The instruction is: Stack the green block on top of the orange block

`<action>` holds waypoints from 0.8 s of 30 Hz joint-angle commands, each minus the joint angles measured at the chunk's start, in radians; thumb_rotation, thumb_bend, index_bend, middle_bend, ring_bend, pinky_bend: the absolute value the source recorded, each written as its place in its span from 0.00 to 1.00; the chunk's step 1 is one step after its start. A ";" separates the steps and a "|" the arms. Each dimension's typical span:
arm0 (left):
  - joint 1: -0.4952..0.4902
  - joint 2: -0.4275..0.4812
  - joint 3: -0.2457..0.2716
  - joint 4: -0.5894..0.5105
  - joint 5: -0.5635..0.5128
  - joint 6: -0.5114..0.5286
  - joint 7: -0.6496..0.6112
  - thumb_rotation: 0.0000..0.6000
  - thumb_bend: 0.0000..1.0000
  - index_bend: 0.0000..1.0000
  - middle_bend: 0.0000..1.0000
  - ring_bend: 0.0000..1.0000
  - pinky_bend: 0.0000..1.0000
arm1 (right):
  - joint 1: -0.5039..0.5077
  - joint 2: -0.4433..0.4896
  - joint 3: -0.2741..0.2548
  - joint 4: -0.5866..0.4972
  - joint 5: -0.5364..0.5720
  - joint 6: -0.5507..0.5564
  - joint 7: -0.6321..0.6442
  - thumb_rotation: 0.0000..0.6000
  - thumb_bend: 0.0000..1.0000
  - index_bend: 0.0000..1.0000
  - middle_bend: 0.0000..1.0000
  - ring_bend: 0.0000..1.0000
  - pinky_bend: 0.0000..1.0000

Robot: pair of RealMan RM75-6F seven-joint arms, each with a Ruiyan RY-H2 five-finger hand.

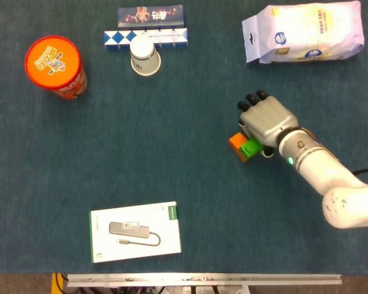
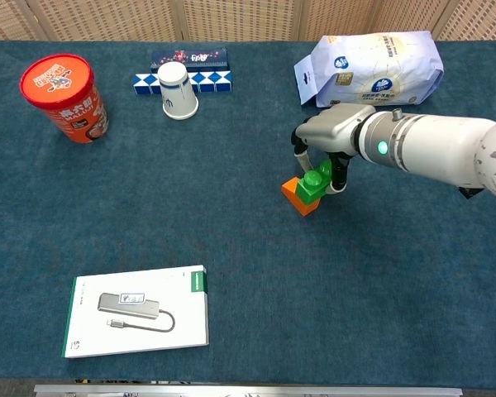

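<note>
My right hand (image 1: 267, 121) (image 2: 329, 132) reaches in from the right and holds the green block (image 1: 251, 147) (image 2: 313, 184) between its fingertips. The green block sits against the top right part of the orange block (image 1: 237, 143) (image 2: 293, 192), which lies on the blue table cloth; whether it rests fully on top I cannot tell. The hand covers only a small part of the green block in the head view. My left hand shows in neither view.
A white and blue bag (image 1: 303, 32) lies at the back right. A paper cup (image 1: 145, 56), a blue-white checkered bar (image 1: 119, 38) and a dark box (image 1: 150, 15) sit at the back. A red canister (image 1: 54, 66) stands back left. A white adapter box (image 1: 135, 231) lies front left.
</note>
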 commanded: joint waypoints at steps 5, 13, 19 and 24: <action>0.003 0.000 0.001 0.000 0.001 0.004 0.001 1.00 0.53 0.58 0.60 0.44 0.59 | -0.001 0.013 0.002 -0.013 -0.014 -0.004 0.010 1.00 0.20 0.29 0.14 0.00 0.06; 0.003 0.001 0.001 -0.005 0.002 0.004 0.007 1.00 0.53 0.58 0.60 0.44 0.59 | -0.008 0.042 0.002 -0.045 -0.042 0.001 0.025 1.00 0.20 0.22 0.14 0.00 0.06; 0.000 0.007 0.000 -0.015 0.003 0.002 0.019 1.00 0.54 0.58 0.60 0.44 0.59 | -0.032 0.087 -0.003 -0.095 -0.090 0.036 0.045 1.00 0.20 0.21 0.14 0.00 0.06; -0.003 0.013 -0.003 -0.032 0.003 0.000 0.033 1.00 0.53 0.58 0.60 0.44 0.59 | -0.074 0.129 -0.013 -0.145 -0.155 0.098 0.062 1.00 0.20 0.21 0.14 0.00 0.06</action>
